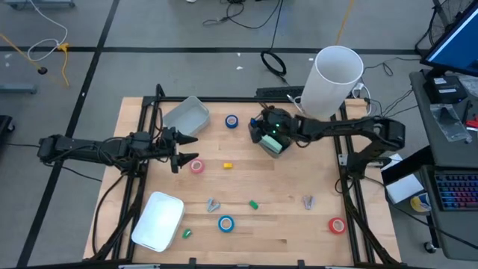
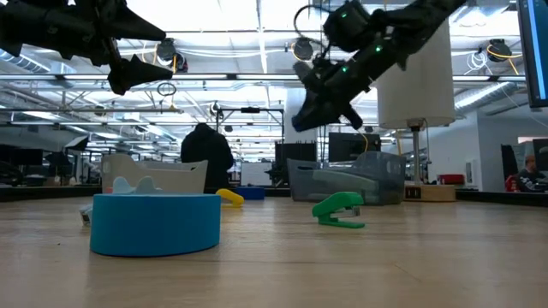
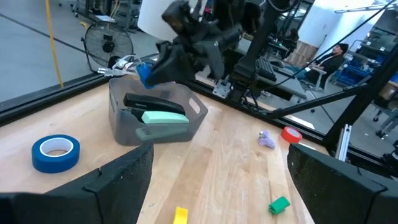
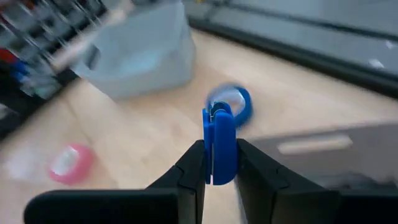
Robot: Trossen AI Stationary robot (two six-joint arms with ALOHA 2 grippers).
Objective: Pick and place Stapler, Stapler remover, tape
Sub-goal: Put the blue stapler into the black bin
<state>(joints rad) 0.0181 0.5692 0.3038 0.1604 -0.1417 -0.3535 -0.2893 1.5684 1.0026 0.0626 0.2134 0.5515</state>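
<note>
The right pincer (image 4: 213, 163) is seen clamped narrowly on a small blue object, held between the fingers and raised above the grey bin (image 3: 155, 118) near the far side of the table (image 1: 284, 202). The hold looks meant for a release straight down into the bin, where a dark stapler (image 3: 149, 102) and a pale green block-shaped item (image 3: 165, 117) already lie; whether the green item is the staple remover cannot be told.

The left pincer (image 1: 187, 152) is held wide and empty, hanging above the table just beside a pink tape roll (image 1: 196, 167), probably poised for it.

More ring-shaped rolls are spread flat on the pale wood: a blue one (image 1: 231, 120) near the second, empty grey bin (image 1: 186, 116), another blue one (image 1: 225, 223) near the front, and a red one (image 1: 336, 224) at the right. A white lid-like tray (image 1: 158, 221) rests at the front left. Small green (image 1: 254, 202) and yellow (image 1: 228, 165) staplers are scattered between. The bins appear to be smooth, translucent plastic with rounded corners.
</note>
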